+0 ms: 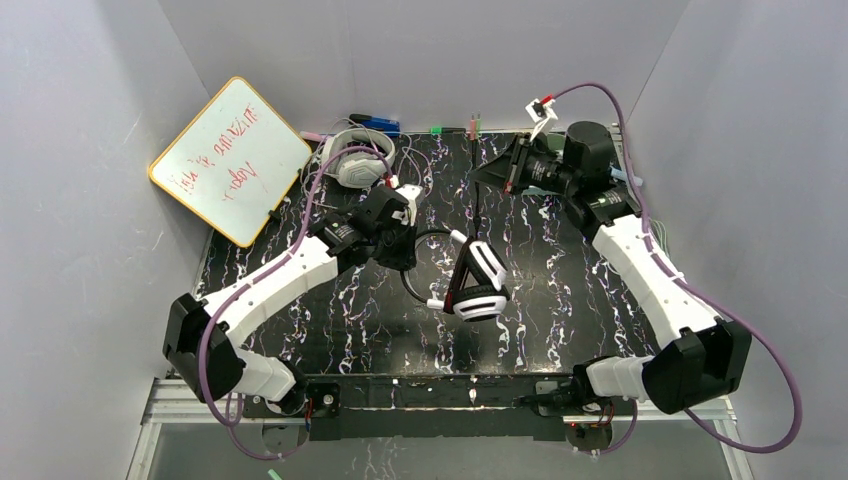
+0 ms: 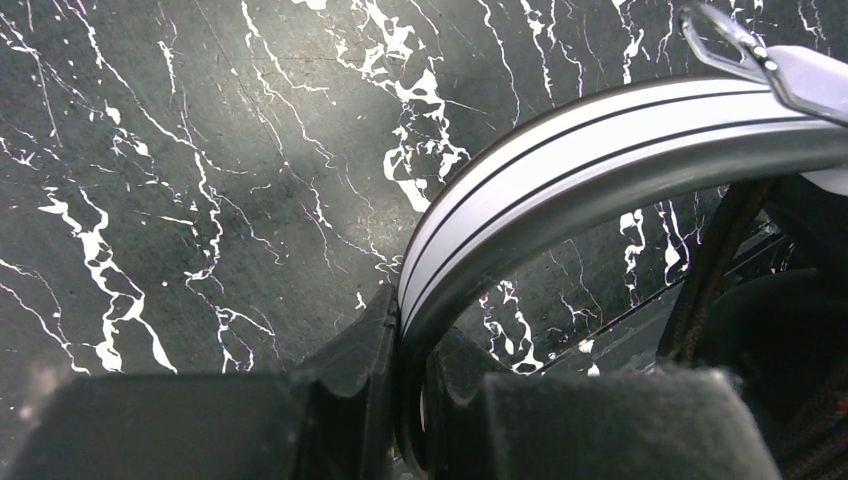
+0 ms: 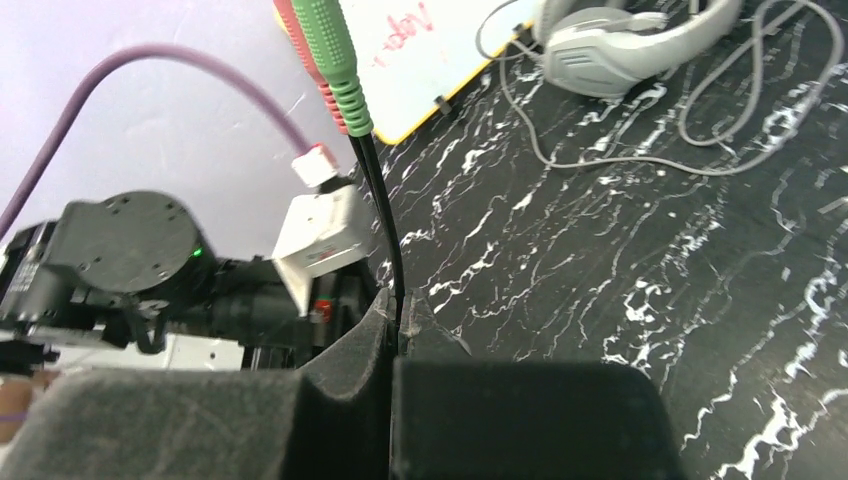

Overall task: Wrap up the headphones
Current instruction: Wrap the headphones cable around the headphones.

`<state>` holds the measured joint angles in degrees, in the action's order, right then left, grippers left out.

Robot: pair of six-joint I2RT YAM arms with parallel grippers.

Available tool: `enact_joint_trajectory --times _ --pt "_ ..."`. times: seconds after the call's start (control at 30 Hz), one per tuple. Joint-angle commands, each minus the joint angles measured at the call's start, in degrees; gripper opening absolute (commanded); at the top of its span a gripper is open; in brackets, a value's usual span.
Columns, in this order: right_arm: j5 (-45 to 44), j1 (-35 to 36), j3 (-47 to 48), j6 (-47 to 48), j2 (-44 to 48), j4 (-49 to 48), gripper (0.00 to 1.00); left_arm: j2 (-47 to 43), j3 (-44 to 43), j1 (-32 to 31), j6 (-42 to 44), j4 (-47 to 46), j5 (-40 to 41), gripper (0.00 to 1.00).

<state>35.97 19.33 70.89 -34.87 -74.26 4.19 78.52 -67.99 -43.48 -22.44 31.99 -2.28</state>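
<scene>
Left fingers point(image 2: 345, 385) clench black-and-white headset point(image 2: 600, 130) by band; right fingers point(image 3: 520, 420) pinch its black cable point(image 3: 388, 215)

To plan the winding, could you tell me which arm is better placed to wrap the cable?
Right arm, likely: its jaws are shut on the black cable near the plugs; the left arm pins the headband.

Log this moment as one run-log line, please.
left tool shut on black-and-white headset band | right tool shut on black cable | grey headset at rear
</scene>
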Motion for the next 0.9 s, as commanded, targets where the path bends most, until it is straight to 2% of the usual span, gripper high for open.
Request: enact_joint_trajectory --times 0.0,0.2,0.37,0.57,0.73,0.87 --pt "2.56 3.87 1.67 5.65 2.47 -6.53 0.01 0.19 -1.49 -0.75 0.0 1.33 -2.72 0.0" --pt "7.54 11.67 0.82 13.31 2.5 -5.51 0.01 2.04 -1.63 -0.72 -4.01 1.94 -2.17 0.0" --pt "9.67 17.61 -3.37 15.11 2.29 -5.27 0.01 2.24 -2.27 -0.64 -7.47 0.58 -4.19 0.0" --pt "5.04 24.93 -7.95 17.39 2.14 -1.88 0.01 1.11 -2.63 0.78 -10.89 -0.08 -3.19 0.0" --pt "-0.01 25.49 -9.26 22.72 3.29 5.9 0.05 -1.42 -1.32 2.36 -10.88 -1.69 -2.78 0.0" --pt "-5.66 25.94 -6.37 27.27 0.52 15.18 0.05 -3.35 -0.87 2.36 -9.79 -2.39 -1.28 0.0"
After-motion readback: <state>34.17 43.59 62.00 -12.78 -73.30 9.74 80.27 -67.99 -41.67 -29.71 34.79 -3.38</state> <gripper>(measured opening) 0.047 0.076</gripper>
